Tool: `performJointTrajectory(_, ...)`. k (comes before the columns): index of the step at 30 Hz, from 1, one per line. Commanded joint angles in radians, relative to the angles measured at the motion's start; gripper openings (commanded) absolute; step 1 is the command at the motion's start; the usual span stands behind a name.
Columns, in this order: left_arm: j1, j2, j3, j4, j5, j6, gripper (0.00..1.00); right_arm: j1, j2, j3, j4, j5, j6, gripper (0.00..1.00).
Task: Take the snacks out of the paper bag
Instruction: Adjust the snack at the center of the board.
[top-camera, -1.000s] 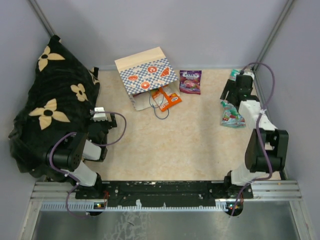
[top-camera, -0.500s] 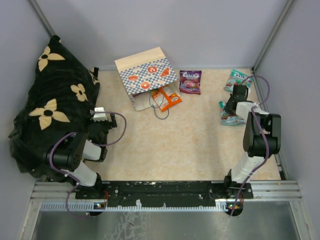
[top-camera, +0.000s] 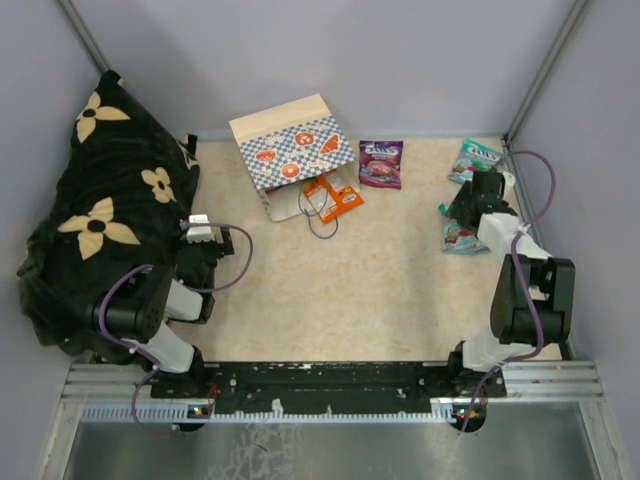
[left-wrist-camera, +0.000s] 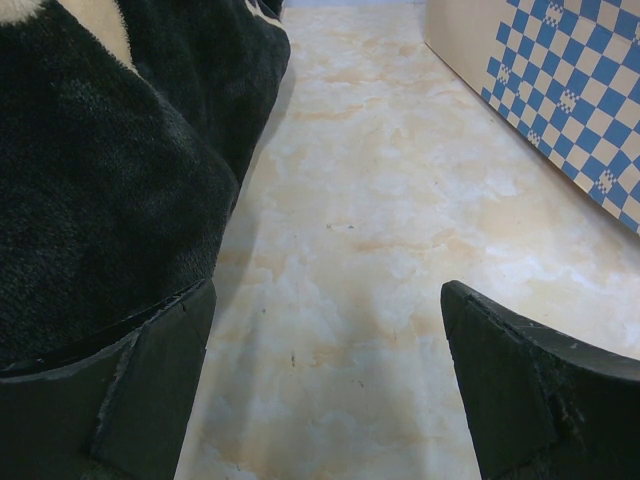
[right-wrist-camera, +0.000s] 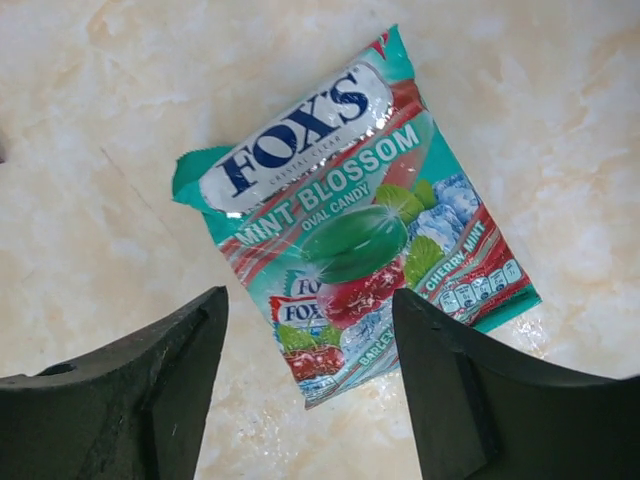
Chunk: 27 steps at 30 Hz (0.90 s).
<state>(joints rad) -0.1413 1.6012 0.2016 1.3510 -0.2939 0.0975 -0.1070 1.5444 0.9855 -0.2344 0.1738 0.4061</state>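
The checkered paper bag lies on its side at the back of the table, and its edge shows in the left wrist view. An orange snack sticks out of the bag's mouth. A purple snack lies just right of the bag. Two teal snacks lie at the right, one at the back and one nearer. My right gripper hovers open between them. A teal pouch lies flat on the table just ahead of its fingers, untouched. My left gripper rests open and empty.
A black cloth with cream flowers is heaped along the left side and presses against my left gripper's finger. Grey walls close in the back and both sides, with the right wall near the right arm.
My right gripper has drawn back from the back right corner, uncovering a teal pouch that now lies there on its own. The left arm has not moved.
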Motion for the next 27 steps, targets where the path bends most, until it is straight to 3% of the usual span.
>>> performJointTrajectory(1,0.006,0.006,0.009,0.024,0.012,-0.011,1.00,0.000,0.007,-0.047,-0.015,0.077,0.027,0.65)
performJointTrajectory(16,0.006,0.006,0.009,0.023,0.012,-0.011,1.00,-0.042,0.210,0.052,-0.052,0.155,0.032,0.63)
performJointTrajectory(24,0.006,0.007,0.009,0.023,0.012,-0.010,1.00,-0.071,0.187,0.100,-0.081,0.092,0.018,0.64)
performJointTrajectory(27,0.006,0.006,0.009,0.023,0.012,-0.010,1.00,-0.007,0.096,0.133,-0.110,0.133,0.042,0.69)
